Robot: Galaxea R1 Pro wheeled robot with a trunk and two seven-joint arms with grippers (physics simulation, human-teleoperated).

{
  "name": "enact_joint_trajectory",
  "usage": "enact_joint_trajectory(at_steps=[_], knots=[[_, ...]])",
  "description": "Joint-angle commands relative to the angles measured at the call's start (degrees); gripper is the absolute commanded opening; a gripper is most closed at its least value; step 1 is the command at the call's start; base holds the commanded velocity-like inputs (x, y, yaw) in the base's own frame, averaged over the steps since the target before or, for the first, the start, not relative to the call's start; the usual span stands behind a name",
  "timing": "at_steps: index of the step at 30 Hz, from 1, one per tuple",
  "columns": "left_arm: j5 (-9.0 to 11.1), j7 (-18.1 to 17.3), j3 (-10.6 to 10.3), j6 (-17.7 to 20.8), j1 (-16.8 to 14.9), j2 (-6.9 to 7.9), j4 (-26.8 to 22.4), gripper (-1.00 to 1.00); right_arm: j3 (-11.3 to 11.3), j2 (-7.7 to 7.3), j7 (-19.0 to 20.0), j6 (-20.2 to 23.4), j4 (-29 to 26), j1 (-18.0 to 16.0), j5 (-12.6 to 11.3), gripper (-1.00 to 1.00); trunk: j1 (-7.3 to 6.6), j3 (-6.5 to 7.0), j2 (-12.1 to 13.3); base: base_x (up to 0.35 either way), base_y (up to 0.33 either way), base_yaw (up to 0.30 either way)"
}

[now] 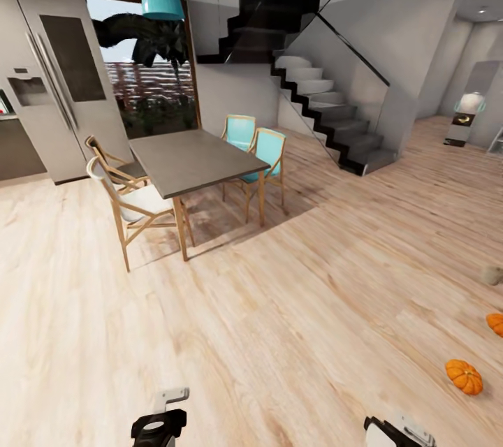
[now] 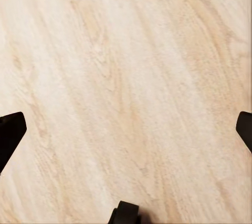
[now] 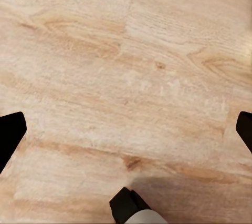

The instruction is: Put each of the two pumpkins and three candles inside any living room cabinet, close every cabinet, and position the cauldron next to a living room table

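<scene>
Two orange ribbed pumpkins lie on the wooden floor at the right of the head view, one whole (image 1: 464, 376) and one cut by the picture's edge (image 1: 496, 323). My left arm (image 1: 159, 426) and right arm (image 1: 395, 433) hang low at the bottom, well short of them. The left gripper (image 2: 126, 129) is open over bare floorboards, its dark fingertips (image 2: 10, 132) far apart. Likewise the right gripper (image 3: 126, 129) is open above the floor, holding nothing. The cabinet and cauldron are out of view.
A grey-topped dining set (image 1: 192, 160) with wooden chairs (image 1: 129, 206) and teal chairs (image 1: 267, 150) stands ahead on the left. Behind it are a fridge (image 1: 56, 77) and a staircase (image 1: 328, 119). A small pale object (image 1: 492, 276) lies at the right edge.
</scene>
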Motion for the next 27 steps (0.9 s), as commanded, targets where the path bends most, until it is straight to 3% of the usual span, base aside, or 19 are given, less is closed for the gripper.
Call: enact_joint_trajectory(at_steps=[1, 8, 27], knots=[[0.0, 0.0, 0.0, 0.0, 0.0, 0.0, 0.0, 1.0, 0.0, 0.07, 0.0, -0.4, 0.0, 0.0, 0.0, 1.0, 0.0, 0.0, 0.0, 0.324, 0.0, -0.016], [-0.1, 0.0, 0.0, 0.0, 0.0, 0.04, 0.0, 1.0, 0.0, 0.13, 0.0, -0.9, 0.0, 0.0, -0.1, 1.0, 0.0, -0.02, 0.0, 0.327, 0.0, -0.083], [-0.2, 0.0, 0.0, 0.0, 0.0, 0.08, 0.0, 1.0, 0.0, 0.09, 0.0, -0.9, 0.0, 0.0, -0.1, 1.0, 0.0, -0.13, 0.0, 0.33, 0.008, -0.271]])
